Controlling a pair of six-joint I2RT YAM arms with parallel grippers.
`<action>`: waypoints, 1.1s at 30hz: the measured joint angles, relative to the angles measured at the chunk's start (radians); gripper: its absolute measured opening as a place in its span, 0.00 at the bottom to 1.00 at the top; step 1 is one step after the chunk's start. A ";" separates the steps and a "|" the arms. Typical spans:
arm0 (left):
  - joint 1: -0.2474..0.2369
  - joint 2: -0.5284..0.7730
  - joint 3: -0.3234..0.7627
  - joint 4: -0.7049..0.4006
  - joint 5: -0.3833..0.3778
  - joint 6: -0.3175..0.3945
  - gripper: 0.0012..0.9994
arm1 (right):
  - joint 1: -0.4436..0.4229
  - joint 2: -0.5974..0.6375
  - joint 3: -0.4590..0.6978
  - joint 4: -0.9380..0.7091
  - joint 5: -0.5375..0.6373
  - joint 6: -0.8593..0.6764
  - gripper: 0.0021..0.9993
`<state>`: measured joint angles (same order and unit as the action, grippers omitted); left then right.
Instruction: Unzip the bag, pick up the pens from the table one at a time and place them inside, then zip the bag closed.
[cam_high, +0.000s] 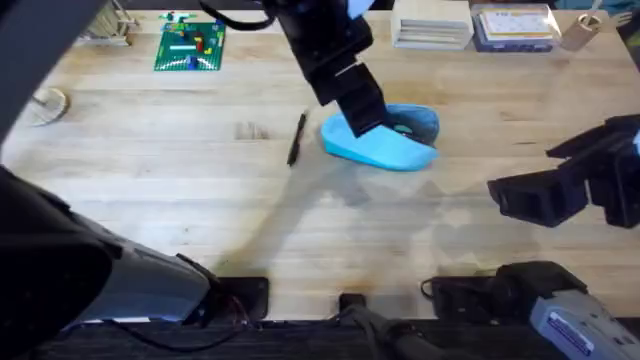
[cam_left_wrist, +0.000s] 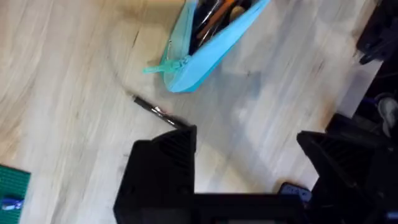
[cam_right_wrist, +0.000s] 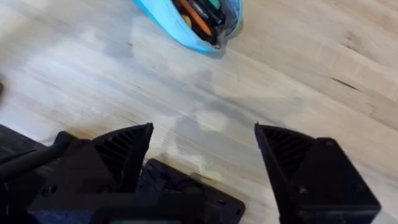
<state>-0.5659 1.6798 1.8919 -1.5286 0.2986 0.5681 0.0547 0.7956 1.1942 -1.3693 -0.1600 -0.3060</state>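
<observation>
The light blue bag (cam_high: 390, 148) lies on the table (cam_high: 150, 190) right of centre, its zipper open. In the wrist views the bag (cam_left_wrist: 208, 50) (cam_right_wrist: 168, 22) shows an orange pen (cam_left_wrist: 219, 17) (cam_right_wrist: 194, 18) and dark items inside. A black pen (cam_high: 296, 137) (cam_left_wrist: 155, 111) lies on the wood just left of the bag. My left gripper (cam_high: 365, 112) (cam_left_wrist: 249, 155) hovers above the bag's left end, open and holding nothing. Off to the right, my right gripper (cam_high: 510, 195) (cam_right_wrist: 205, 155) is open and empty too, well clear of the bag.
A green baseplate (cam_high: 190, 45) with small bricks lies at the back left. Boxes (cam_high: 432, 25) stand along the back edge, and a tape roll (cam_high: 48, 102) sits at the far left. Bare wood stretches between the bag and the arm bases.
</observation>
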 joint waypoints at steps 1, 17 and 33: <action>0.004 -0.007 0.000 -0.006 -0.004 0.001 1.00 | 0.000 0.000 0.000 0.000 0.000 0.000 1.00; 0.139 -0.202 -0.385 0.273 -0.138 -0.199 0.99 | 0.000 0.000 0.000 0.000 0.000 0.000 1.00; 0.219 -0.010 -0.500 0.461 -0.215 -0.435 0.99 | 0.000 0.000 0.000 0.000 0.000 0.000 1.00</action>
<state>-0.3470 1.6699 1.3918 -1.0674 0.0835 0.1329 0.0547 0.7956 1.1942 -1.3693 -0.1600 -0.3058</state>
